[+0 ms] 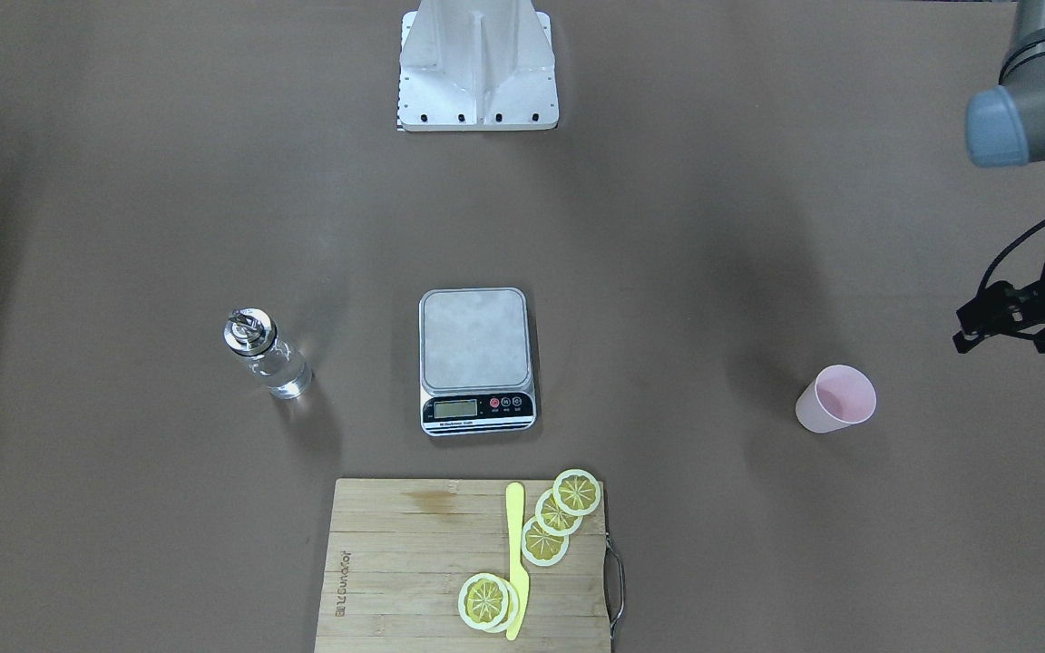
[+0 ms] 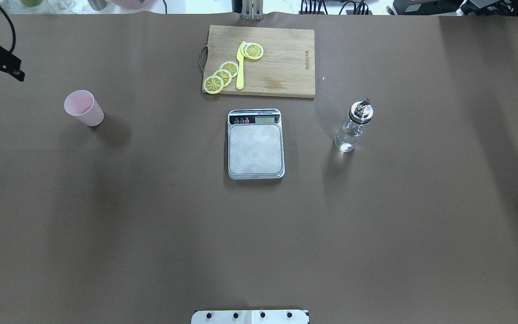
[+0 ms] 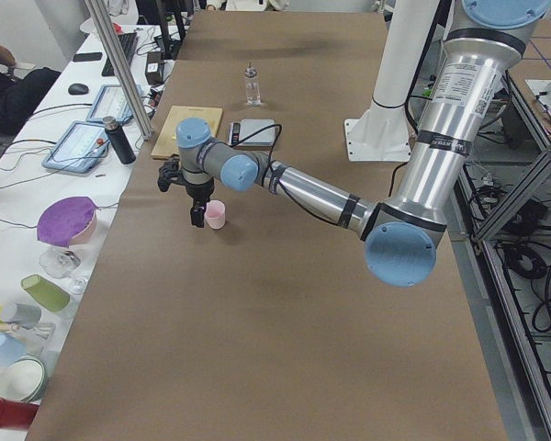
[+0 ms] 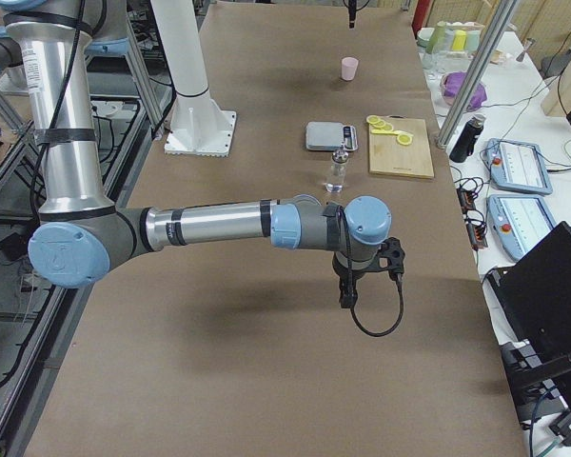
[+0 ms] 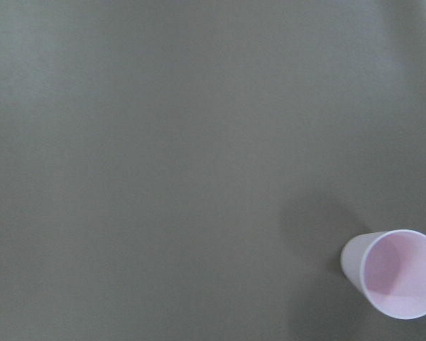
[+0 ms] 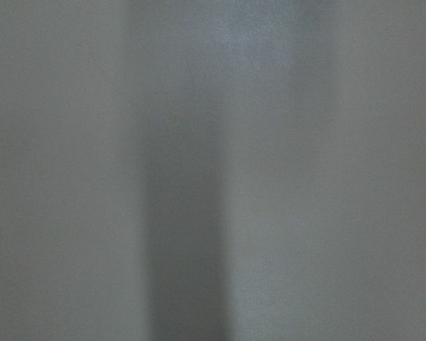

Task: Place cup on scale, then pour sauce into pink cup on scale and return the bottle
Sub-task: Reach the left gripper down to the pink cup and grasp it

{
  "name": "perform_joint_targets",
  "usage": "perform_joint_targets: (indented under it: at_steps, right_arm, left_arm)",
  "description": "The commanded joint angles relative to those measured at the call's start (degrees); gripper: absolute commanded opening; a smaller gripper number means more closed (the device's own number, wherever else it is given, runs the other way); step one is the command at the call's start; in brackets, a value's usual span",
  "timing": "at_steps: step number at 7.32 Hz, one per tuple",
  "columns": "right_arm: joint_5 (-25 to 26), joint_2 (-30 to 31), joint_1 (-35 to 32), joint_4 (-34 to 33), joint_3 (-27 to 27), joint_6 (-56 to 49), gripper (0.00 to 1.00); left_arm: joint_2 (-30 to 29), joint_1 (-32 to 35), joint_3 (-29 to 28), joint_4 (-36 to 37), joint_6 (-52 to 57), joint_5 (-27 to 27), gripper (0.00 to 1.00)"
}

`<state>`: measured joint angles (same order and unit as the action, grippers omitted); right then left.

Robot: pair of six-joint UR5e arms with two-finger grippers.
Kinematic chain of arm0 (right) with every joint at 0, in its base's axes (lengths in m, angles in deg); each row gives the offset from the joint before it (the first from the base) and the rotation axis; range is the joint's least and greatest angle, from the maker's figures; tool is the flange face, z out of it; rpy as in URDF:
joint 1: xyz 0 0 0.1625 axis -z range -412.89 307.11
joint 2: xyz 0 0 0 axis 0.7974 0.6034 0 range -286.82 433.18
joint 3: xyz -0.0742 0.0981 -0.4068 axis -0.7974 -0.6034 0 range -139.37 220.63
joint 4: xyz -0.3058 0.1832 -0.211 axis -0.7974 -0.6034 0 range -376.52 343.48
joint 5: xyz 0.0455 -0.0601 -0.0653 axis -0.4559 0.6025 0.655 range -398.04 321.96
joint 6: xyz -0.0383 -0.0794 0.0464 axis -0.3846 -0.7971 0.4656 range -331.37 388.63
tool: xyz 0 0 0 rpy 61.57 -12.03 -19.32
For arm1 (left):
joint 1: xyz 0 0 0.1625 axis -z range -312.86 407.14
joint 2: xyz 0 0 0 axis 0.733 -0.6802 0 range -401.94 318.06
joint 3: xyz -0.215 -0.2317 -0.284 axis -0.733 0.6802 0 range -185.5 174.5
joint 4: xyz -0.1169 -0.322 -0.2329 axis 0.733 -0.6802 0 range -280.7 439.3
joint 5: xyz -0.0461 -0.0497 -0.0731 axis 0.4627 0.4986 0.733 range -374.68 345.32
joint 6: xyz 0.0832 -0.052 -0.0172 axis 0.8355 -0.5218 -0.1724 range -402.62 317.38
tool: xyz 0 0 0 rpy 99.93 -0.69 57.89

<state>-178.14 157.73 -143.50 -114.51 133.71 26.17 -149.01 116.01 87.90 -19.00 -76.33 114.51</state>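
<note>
The pale pink cup [image 1: 835, 399] stands upright and empty on the brown table, far from the scale on my left side; it also shows in the overhead view [image 2: 83, 108] and the left wrist view [image 5: 394, 273]. The scale [image 1: 477, 358] sits mid-table with its silver platform bare. The clear glass bottle [image 1: 267, 355] with metal pourer cap stands upright on my right side of the scale, with clear liquid inside. My left gripper [image 1: 1003, 345] hovers open and empty beside the cup, apart from it. My right gripper [image 4: 347, 295] shows only in the exterior right view, well short of the bottle; it is open and empty.
A wooden cutting board [image 1: 414, 562] with lemon slices [image 1: 559, 517] and a yellow knife [image 1: 515, 553] lies just beyond the scale. The robot's white base [image 1: 477, 63] stands at the near table edge. Cups and bowls line the side bench [image 3: 37, 303].
</note>
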Motion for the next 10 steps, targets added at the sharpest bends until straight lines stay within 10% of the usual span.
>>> perform_joint_targets:
  at_steps: [1,8,10]
  right_arm:
    - [0.0,-0.3,0.0,0.1,0.1,0.0,1.0]
    - [0.0,-0.3,0.0,0.2,0.3,-0.1,1.0]
    - [0.1,-0.4,0.0,0.2,0.3,0.0,1.0]
  left_arm:
    - [-2.9,-4.1,-7.5,-10.5,-9.2,-0.1,0.97]
    - [-6.2,-8.4,-13.7,-10.9,-10.6,-1.5,0.89]
    - [-5.7,-8.7,-13.2,-10.9,-10.7,-1.4,0.66]
